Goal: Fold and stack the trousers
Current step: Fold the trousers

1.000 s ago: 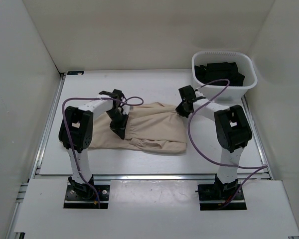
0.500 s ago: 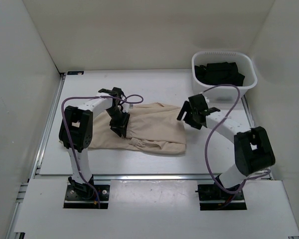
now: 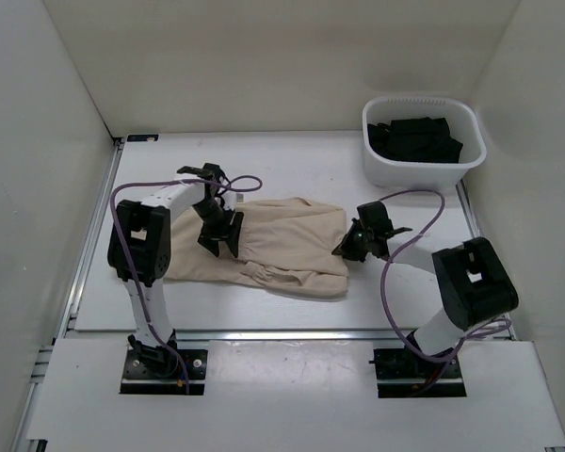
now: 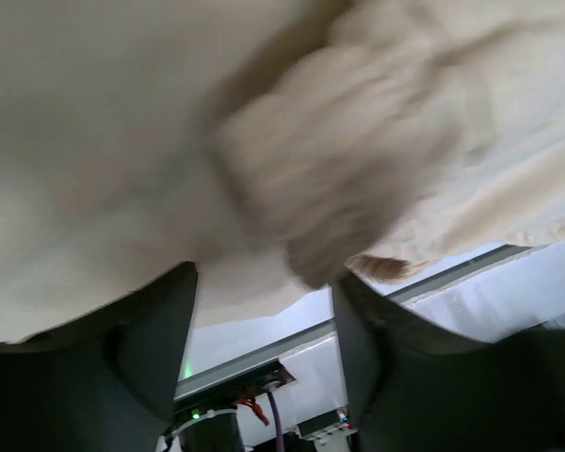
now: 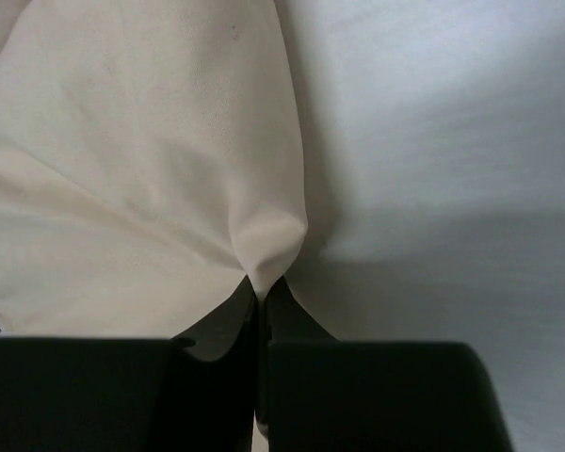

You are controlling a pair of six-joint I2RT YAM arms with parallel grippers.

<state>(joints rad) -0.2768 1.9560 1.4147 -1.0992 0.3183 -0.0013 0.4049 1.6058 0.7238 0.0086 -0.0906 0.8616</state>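
White tabletop [image 3: 292, 160] bears the beige soft cotton trousers [image 3: 282, 240], lying flat mid-table. The right gripper [image 5: 261, 311] pinches their right edge, fingers pressed together; the left gripper [image 4: 264, 348] stands spread around bunched cloth. A clean fold likely needs both ends raised evenly, fabric taut.

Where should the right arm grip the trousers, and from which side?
Their right edge, coming in low from the right over bare table. The trousers lie flat, so that free edge offers a thin fold to pinch; the right gripper is shut there.
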